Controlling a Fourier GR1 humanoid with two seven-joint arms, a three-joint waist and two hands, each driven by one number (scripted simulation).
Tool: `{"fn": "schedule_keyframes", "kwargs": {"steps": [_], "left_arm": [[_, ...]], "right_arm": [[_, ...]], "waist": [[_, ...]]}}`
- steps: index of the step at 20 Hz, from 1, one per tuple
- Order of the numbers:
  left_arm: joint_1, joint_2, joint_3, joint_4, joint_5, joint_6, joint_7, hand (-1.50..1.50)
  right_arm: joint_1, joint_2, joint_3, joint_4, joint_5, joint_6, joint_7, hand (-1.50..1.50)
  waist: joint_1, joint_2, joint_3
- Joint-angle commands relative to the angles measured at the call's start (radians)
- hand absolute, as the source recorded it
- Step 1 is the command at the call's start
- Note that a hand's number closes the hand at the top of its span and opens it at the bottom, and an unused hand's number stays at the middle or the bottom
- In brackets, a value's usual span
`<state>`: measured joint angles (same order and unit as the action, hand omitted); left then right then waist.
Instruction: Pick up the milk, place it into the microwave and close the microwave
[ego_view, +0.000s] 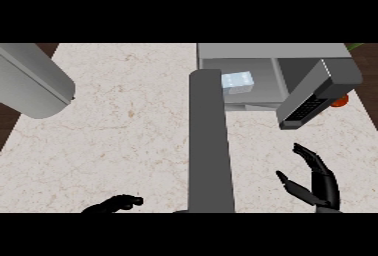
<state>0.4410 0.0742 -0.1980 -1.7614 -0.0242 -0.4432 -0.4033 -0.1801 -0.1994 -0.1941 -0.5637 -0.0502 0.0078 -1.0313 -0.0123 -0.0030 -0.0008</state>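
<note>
Head cam only. The milk carton sits inside the microwave, in the left part of the cavity, pale blue-white and upright as far as I can tell. The microwave is at the far right of the counter, and its door stands open, hinged at the left and swung out toward me, w/ the dark button panel fixed on the microwave's right side. The right hand shows at lower right, below the button panel and well apart from it: partly open, fingers curved and pointing up and left, thumb spread off to the left, nothing in it, just resting. The left hand is at the bottom edge, left of centre, only partly in view; its fingers look curled in and I see nothing held. A long grey bar runs up the middle from the bottom edge, its top end just beside the carton at the cavity's left edge; it's the open door. A big grey cylinder slants in at upper left. A small orange thing peeks out from behind the button panel's right side, mostly hidden.
</note>
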Motion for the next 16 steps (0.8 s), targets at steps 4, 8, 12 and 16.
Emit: {"fn": "schedule_keyframes", "kwargs": {"steps": [4, 8, 12, 16], "left_arm": [[-0.111, -0.059, -0.104, 0.074, -0.106, 0.042, 0.059, 1.5], [-0.236, -0.073, -0.129, 0.187, -0.114, 0.191, 0.057, 1.5], [-0.349, -0.074, -0.107, 0.375, -0.178, 0.27, -0.041, 1.5], [-0.474, -0.074, -0.179, 0.438, -0.218, 0.227, 0.072, 1.5]], "right_arm": [[0.172, -0.077, -0.053, -0.109, -0.092, 0.148, -0.055, -1.5], [0.148, -0.17, -0.097, -0.141, -0.144, 0.209, 0.035, -1.5], [0.223, -0.165, -0.097, -0.14, -0.151, 0.243, -0.031, -1.5], [0.188, -0.223, -0.104, -0.08, -0.162, 0.316, -0.031, -1.5]], "waist": [[0.004, 0.002, 0.001], [0.007, 0.003, 0.001], [0.005, 0.003, 0.001], [-0.001, 0.006, 0.002]]}}
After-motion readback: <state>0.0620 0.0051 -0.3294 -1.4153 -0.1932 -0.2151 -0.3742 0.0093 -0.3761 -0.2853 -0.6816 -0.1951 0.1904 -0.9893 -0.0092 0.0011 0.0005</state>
